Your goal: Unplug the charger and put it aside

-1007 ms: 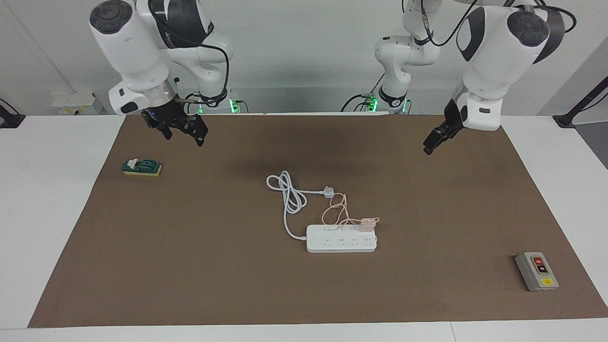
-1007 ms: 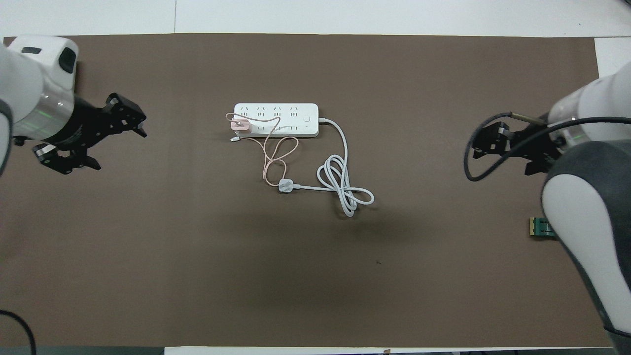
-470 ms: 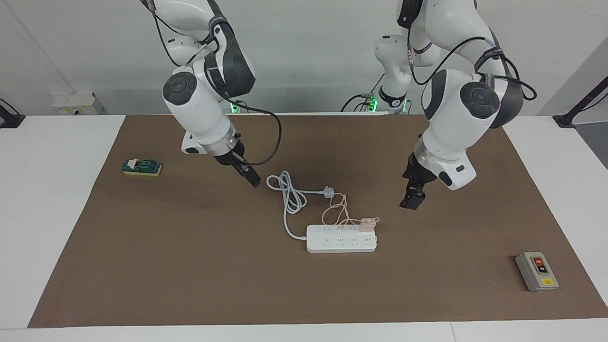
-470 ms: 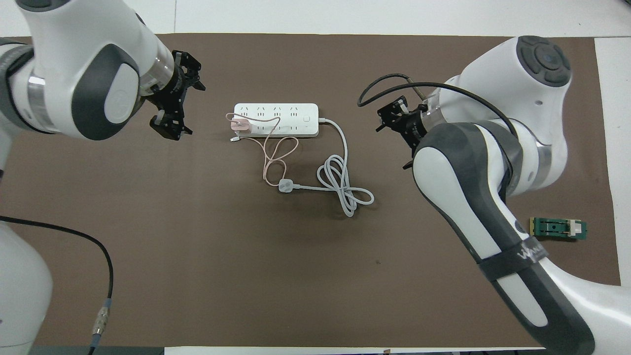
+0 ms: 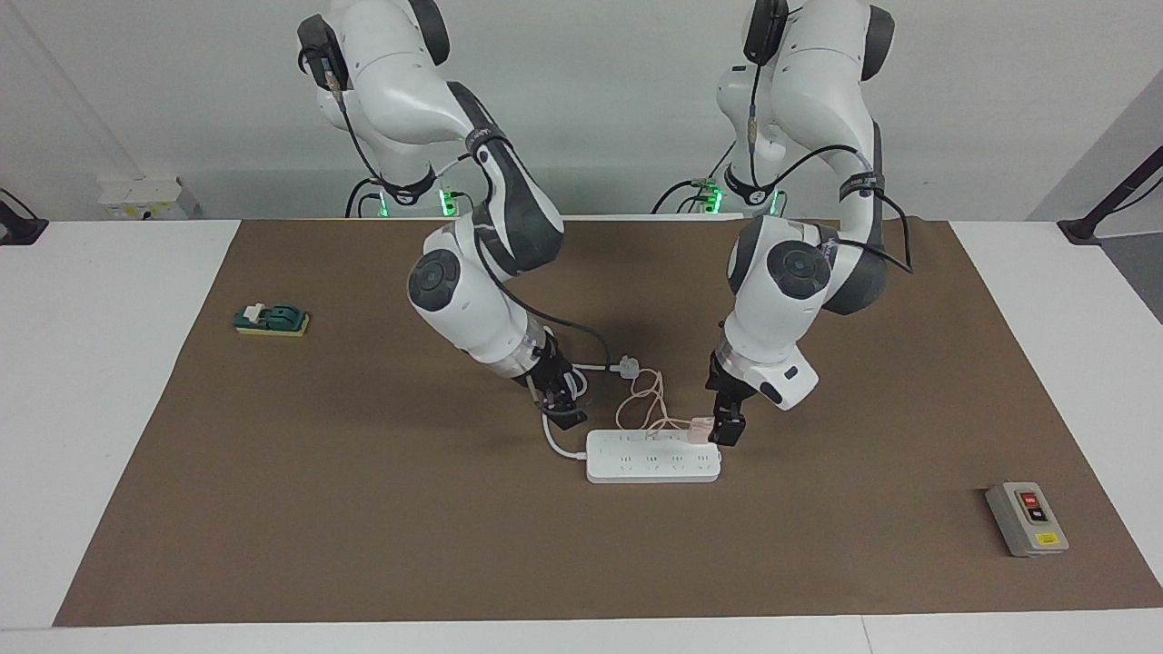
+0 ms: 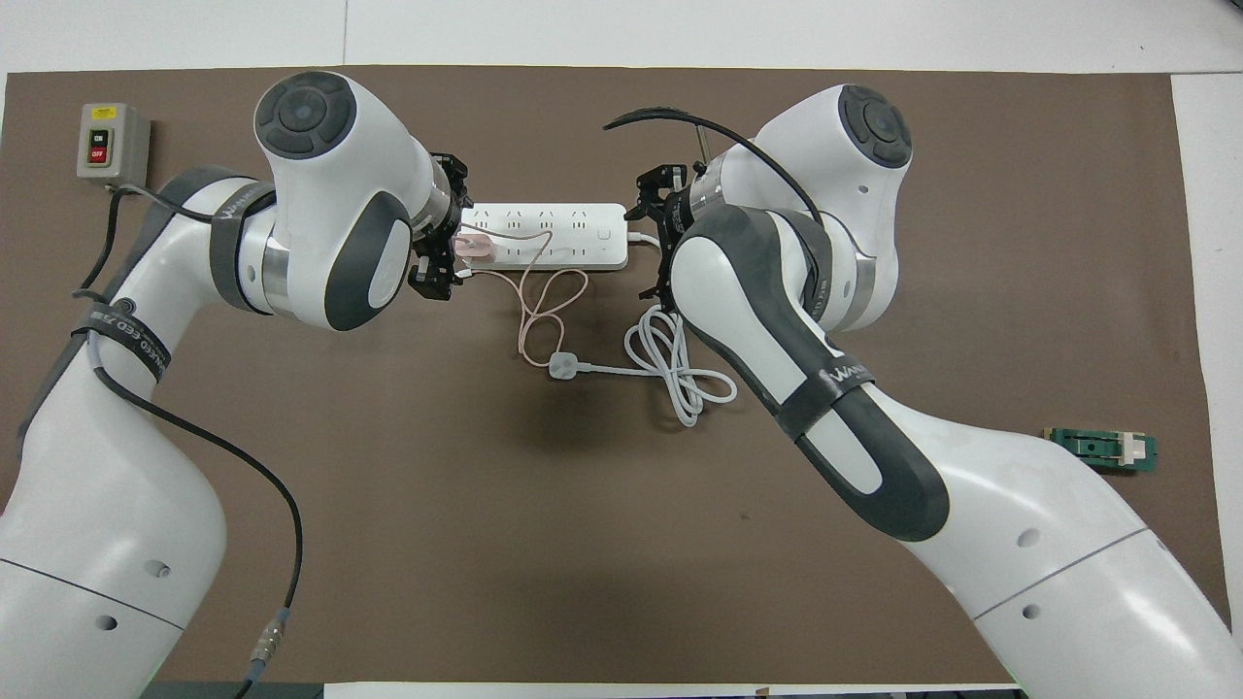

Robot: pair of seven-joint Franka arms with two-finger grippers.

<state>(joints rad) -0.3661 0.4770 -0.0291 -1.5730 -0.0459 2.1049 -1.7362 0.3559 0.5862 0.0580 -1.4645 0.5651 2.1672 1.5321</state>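
The pale pink charger [image 5: 700,427] [image 6: 475,249] is plugged into the white power strip [image 5: 654,460] [image 6: 573,221], at its end toward the left arm. Its thin pink cable [image 5: 641,400] [image 6: 544,301] loops on the mat nearer the robots. My left gripper [image 5: 727,431] [image 6: 445,248] is low, right beside the charger, and looks open. My right gripper [image 5: 567,413] [image 6: 653,243] is low at the strip's cord end, just off the strip, and looks open and empty.
The strip's thick white cord [image 6: 680,374] and three-pin plug [image 5: 629,368] [image 6: 563,366] lie coiled nearer the robots. A grey switch box [image 5: 1027,518] [image 6: 112,141] sits at the left arm's end. A green block [image 5: 271,320] [image 6: 1102,449] sits at the right arm's end.
Both arms have swung in from the table's ends and come down to the two ends of the power strip. The charger, strip and cords have not moved.
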